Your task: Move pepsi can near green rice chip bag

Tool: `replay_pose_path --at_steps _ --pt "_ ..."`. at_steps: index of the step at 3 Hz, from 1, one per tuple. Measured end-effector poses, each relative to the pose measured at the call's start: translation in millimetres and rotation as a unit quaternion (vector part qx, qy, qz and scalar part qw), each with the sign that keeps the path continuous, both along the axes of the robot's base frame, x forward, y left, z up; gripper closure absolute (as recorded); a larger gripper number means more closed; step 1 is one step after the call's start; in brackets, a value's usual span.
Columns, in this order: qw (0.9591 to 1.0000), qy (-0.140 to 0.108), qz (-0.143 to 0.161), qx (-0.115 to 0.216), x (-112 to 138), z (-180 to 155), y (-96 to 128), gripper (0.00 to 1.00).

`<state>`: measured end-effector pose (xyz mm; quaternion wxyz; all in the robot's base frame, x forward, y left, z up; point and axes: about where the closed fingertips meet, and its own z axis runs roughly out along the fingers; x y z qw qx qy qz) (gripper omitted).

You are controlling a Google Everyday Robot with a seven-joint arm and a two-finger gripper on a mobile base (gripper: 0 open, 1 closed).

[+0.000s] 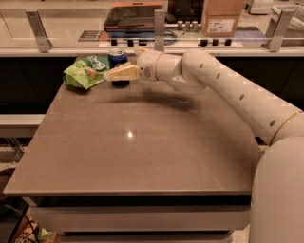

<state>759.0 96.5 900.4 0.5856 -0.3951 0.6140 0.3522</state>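
Note:
The pepsi can (117, 58) stands upright on the table's far left part. It is just right of the green rice chip bag (86, 71), almost touching it. My gripper (124, 71) reaches in from the right at the can's height and covers the can's lower front. The can's base rests on the table top (142, 142).
My white arm (223, 90) stretches from the lower right across the table's far right part. A glass rail with metal posts (159, 23) runs along the far edge. Behind it lie a cardboard box (222, 16) and a dark tray (135, 14).

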Motion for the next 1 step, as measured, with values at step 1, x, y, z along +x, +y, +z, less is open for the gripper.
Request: replay_pose_path --at_steps 1 --pt "1.0 0.0 0.0 0.0 0.0 0.0 0.1 0.0"
